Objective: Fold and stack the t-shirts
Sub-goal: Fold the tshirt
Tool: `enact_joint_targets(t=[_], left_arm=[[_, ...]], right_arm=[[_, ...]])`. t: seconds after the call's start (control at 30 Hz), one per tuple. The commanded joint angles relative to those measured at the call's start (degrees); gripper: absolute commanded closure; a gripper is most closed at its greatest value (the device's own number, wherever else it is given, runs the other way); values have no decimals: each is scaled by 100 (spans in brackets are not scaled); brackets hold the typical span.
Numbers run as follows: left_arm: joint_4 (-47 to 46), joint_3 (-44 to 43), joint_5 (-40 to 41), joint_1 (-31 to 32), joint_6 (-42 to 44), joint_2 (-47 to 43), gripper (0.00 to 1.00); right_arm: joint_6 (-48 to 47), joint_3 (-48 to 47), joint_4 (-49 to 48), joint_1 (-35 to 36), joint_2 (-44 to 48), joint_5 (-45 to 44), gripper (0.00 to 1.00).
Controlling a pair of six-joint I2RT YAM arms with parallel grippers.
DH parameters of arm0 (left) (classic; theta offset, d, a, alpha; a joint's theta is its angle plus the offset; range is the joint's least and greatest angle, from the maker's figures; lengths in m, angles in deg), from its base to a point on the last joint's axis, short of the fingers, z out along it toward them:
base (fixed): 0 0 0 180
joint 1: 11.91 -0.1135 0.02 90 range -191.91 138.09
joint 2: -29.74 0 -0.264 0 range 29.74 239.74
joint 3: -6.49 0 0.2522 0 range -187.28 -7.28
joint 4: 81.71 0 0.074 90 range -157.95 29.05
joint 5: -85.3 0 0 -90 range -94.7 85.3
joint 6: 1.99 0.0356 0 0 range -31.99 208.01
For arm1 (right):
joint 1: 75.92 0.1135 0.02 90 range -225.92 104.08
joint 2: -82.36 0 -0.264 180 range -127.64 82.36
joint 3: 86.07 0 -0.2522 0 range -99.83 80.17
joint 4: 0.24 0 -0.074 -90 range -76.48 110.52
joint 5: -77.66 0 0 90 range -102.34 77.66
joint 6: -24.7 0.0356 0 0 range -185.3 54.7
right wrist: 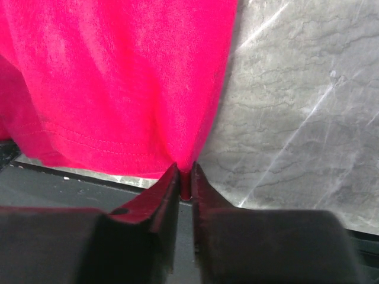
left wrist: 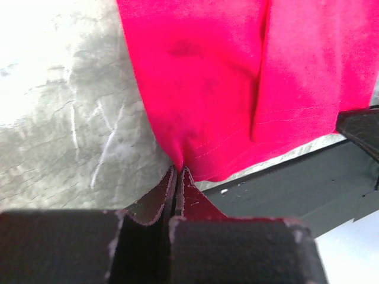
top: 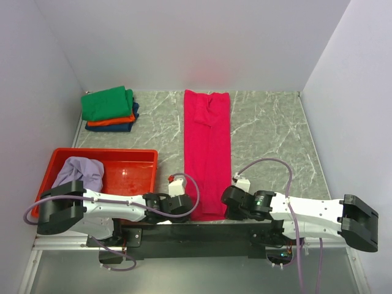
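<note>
Lying as a long narrow strip down the middle of the grey marbled counter, the crimson-pink t-shirt has its long axis running from the near edge straight towards the back wall; its stitched hem is the near end, and the bunched, folded-in end points away from the arms; the hem reaches the counter's near edge. The left gripper has its jaws clamped together on the near left corner of that hem; the right gripper pinches the near right corner likewise, cloth caught between the tips. Plain pale walls close in three sides. At the near left sits a red tray, holding the crumpled pale lavender t-shirt; at the far left corner stands a folded stack, green t-shirt over orange t-shirt over dark blue t-shirt.
</note>
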Motion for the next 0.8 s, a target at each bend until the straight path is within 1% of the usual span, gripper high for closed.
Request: enact_joint_targets(t=[0.0, 0.13, 0.23, 0.37, 0.43, 0.57, 0.77], left_arm=[[-61, 4, 17, 40, 74, 179, 100], [-88, 75, 8, 40, 39, 127, 100], [8, 119, 34, 40, 21, -128, 100], [35, 180, 139, 40, 4, -699, 100], [26, 154, 157, -74, 21, -919, 100], [-429, 58, 69, -460, 424, -911, 100], [-677, -268, -80, -1225, 1207, -612, 100]], right_arm=[[76, 151, 159, 78, -135, 13, 86], [102, 151, 246, 87, -100, -13, 100], [120, 90, 439, 96, 5, -75, 100], [85, -199, 816, 96, 199, -285, 100], [-29, -366, 923, 96, 234, -356, 100], [-362, -946, 1020, -1, 68, -794, 100], [-1408, -1728, 845, -800, -547, -1007, 100]])
